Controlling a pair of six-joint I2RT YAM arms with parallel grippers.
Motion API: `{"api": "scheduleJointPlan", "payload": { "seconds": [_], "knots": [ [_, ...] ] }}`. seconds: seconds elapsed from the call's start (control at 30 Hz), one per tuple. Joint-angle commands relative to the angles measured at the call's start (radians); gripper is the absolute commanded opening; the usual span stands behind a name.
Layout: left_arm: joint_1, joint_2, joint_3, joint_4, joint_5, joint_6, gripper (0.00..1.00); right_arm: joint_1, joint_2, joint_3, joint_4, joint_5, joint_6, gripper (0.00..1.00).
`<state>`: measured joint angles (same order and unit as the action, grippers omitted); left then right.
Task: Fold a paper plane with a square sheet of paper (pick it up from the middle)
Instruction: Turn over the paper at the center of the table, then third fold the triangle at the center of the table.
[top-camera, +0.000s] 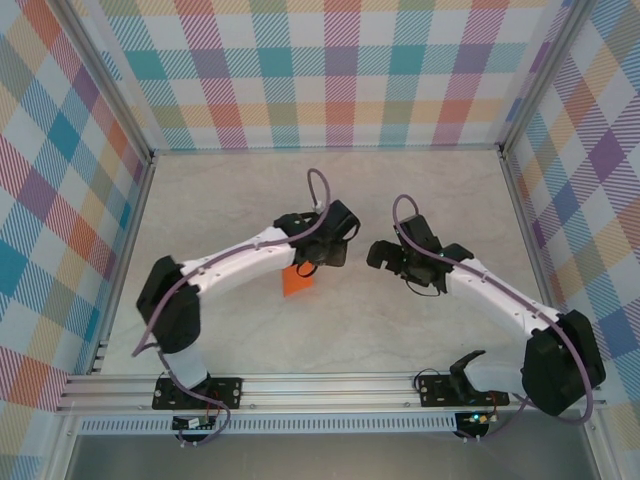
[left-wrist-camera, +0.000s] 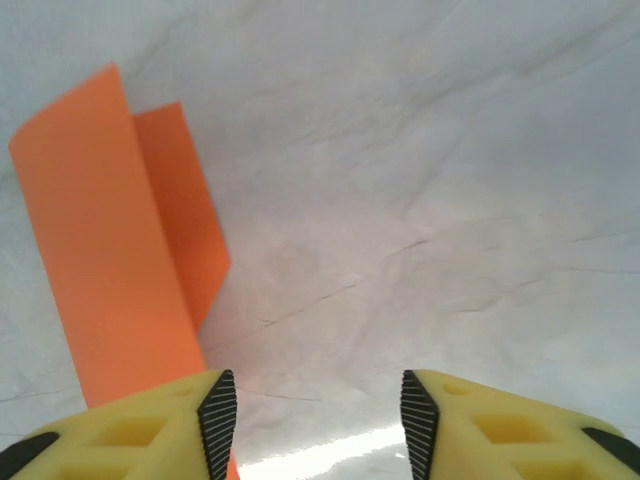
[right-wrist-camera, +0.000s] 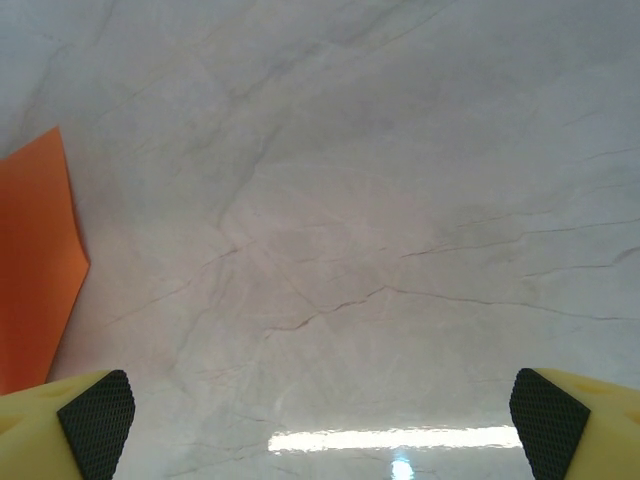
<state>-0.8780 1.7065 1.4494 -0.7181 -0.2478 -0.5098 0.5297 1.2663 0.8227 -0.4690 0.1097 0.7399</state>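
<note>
Our left tool (left-wrist-camera: 318, 415) hung partly open and empty, our right tool (right-wrist-camera: 320, 412) spread wide; we saw the folded orange paper (left-wrist-camera: 120, 250) on the tabletop (left-wrist-camera: 450, 200) just beside the left tool.

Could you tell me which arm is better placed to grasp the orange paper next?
Likely left. The orange paper lies by the open left gripper, reaching down past one fingertip in its wrist view. The right gripper, also open, faces bare table with the paper at its view's edge.

bright, even light with soft shadows, and a white glare streak on the table (right-wrist-camera: 395, 438) in both wrist views.
</note>
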Motion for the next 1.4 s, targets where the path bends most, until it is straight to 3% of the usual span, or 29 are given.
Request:
{"api": "scheduleJointPlan", "payload": {
  "seconds": [0.0, 0.2, 0.3, 0.43, 0.63, 1.07, 1.2, 1.37],
  "knots": [
    [0.047, -0.085, -0.101, 0.067, 0.086, -0.026, 0.54, -0.005, 0.044, 0.002, 0.098, -0.168, -0.049, 1.0],
    [0.206, -0.183, -0.291, 0.199, 0.186, -0.09, 0.57, 0.0, 0.173, -0.006, 0.285, -0.456, 0.019, 1.0],
    [0.284, -0.189, -0.367, 0.276, 0.273, -0.117, 0.55, 0.028, 0.245, -0.002, 0.372, -0.534, 0.075, 0.97],
    [0.348, -0.179, -0.417, 0.333, 0.333, -0.136, 0.52, 0.083, 0.325, 0.032, 0.405, -0.546, 0.121, 0.9],
    [0.4, -0.177, -0.457, 0.353, 0.346, -0.147, 0.51, 0.143, 0.418, 0.061, 0.464, -0.565, 0.181, 0.69],
    [0.43, -0.18, -0.491, 0.373, 0.373, -0.154, 0.51, 0.188, 0.512, 0.115, 0.5, -0.607, 0.197, 0.42],
    [0.431, -0.18, -0.495, 0.372, 0.38, -0.153, 0.52, 0.188, 0.507, 0.099, 0.554, -0.621, 0.2, 0.26],
    [0.435, -0.189, -0.507, 0.386, 0.397, -0.153, 0.53, 0.188, 0.505, 0.112, 0.5, -0.627, 0.16, 0.08]
  ]
}}
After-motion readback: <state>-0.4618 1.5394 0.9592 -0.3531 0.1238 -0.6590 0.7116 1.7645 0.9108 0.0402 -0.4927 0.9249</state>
